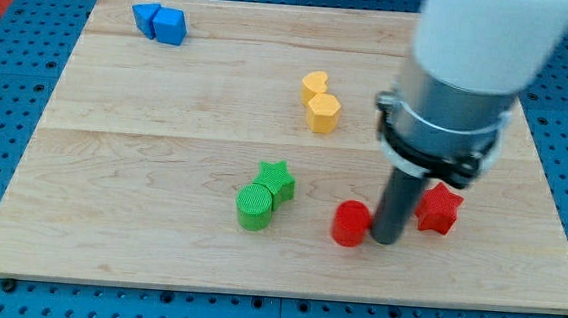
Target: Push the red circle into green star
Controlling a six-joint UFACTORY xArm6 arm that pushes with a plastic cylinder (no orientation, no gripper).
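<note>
Arm enters from the view's top right, white upper housing, grey collar with a black clamp ring, then a straight dark rod dropping near-vertical to the counter. No pincer on this arm, so no opening to report; it ends in the rod only. My tip sits on the wooden counter, just beside the red circle, on that block's right side, touching or nearly so; cannot tell which. Red star lies just right of the rod, partly behind it, slightly higher in the view than the red circle. The tip is thus between the two red blocks.

Green star sits left of the red circle, near but apart, a gap of bare wood between them. Green circle touches the green star at its lower left.

Yellow heart and yellow hexagon touch each other, up centre. Two blue blocks sit together at the view's top left; shapes unclear.
</note>
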